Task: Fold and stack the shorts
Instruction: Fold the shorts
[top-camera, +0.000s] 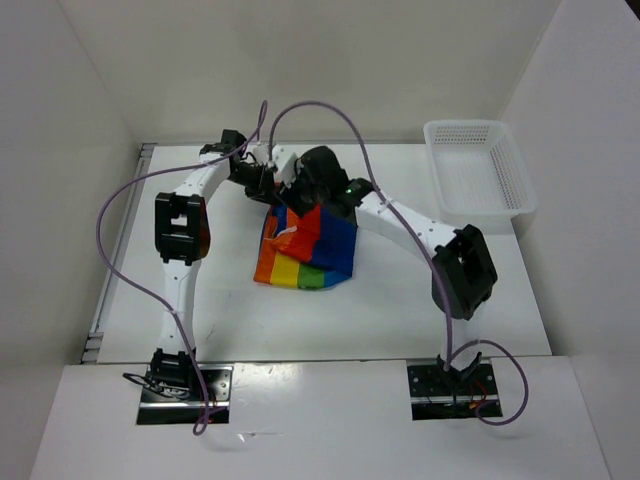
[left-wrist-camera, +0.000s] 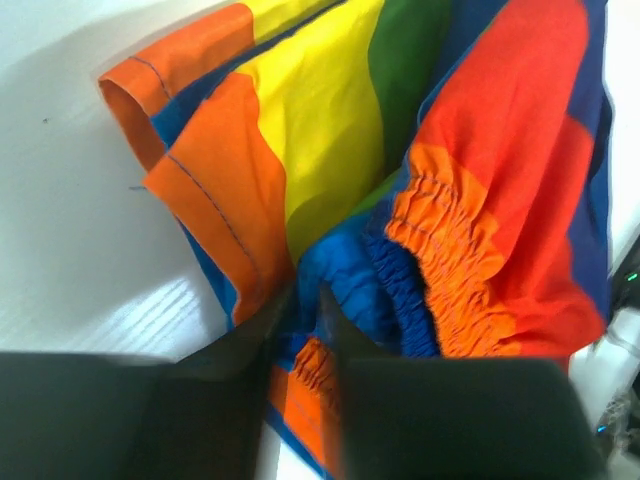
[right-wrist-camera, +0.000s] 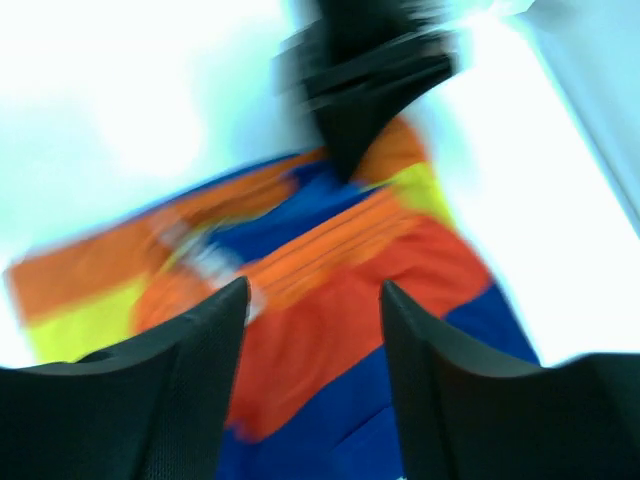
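The rainbow-striped shorts lie bunched and partly folded on the white table, just in front of both grippers. My left gripper is partly open and opening at the shorts, by the gathered orange and blue waistband. In the top view it sits at the shorts' far edge. My right gripper is open and empty, hovering over the red and blue stripes of the shorts; its view is blurred. The left gripper shows there as a dark shape at the top. The drawstring shows only as a white blur.
A white mesh plastic basket stands at the far right of the table. White walls enclose the table on the left, back and right. Purple cables loop over both arms.
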